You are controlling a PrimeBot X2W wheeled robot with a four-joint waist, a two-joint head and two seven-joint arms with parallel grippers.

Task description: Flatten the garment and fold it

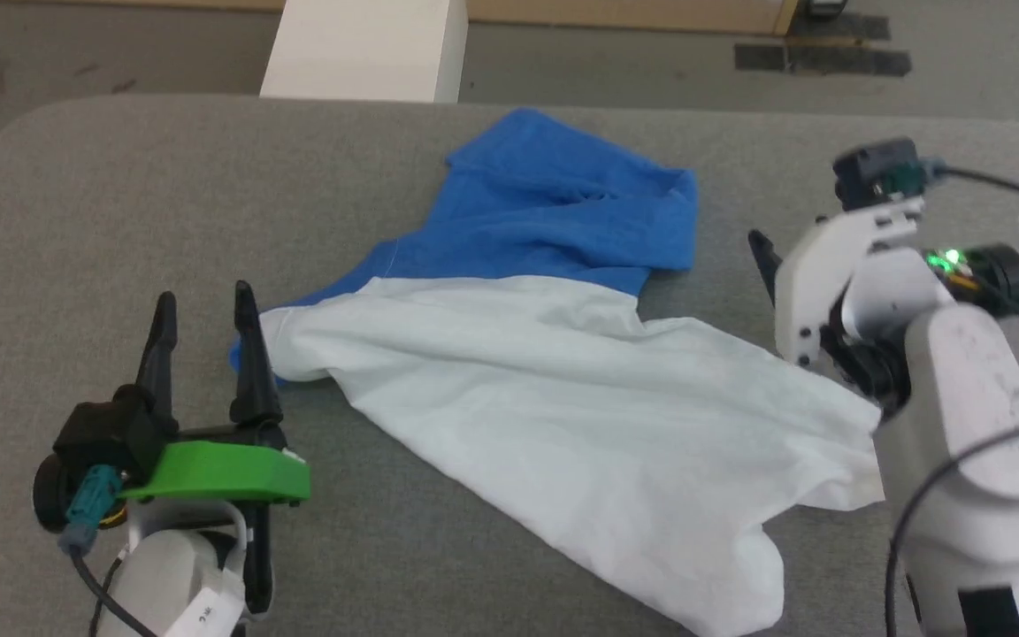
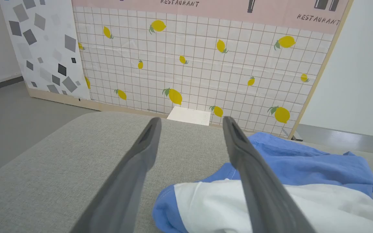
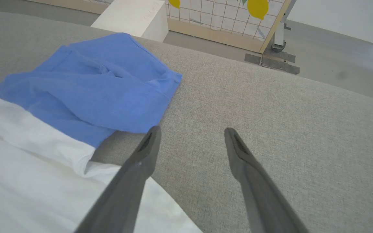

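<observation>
Garment (image 1: pixel 554 372): crumpled across bench (image 1: pixel 120 177), blue sleeves bunched toward far edge, white body trailing to near right corner; left pincer (image 1: pixel 204 294) and right pincer (image 3: pixel 192 130), both released, flanking it, seemingly stationed for spreading.

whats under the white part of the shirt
A blue edge pokes out from under the white part at its left corner, on the grey surface. Anything else beneath the white cloth is covered.

Soft matt cloth garment (image 1: pixel 563 372), coarse woven grey table cover (image 1: pixel 103 195), matt dark plastic pincer fingers (image 2: pixel 134 174)
</observation>
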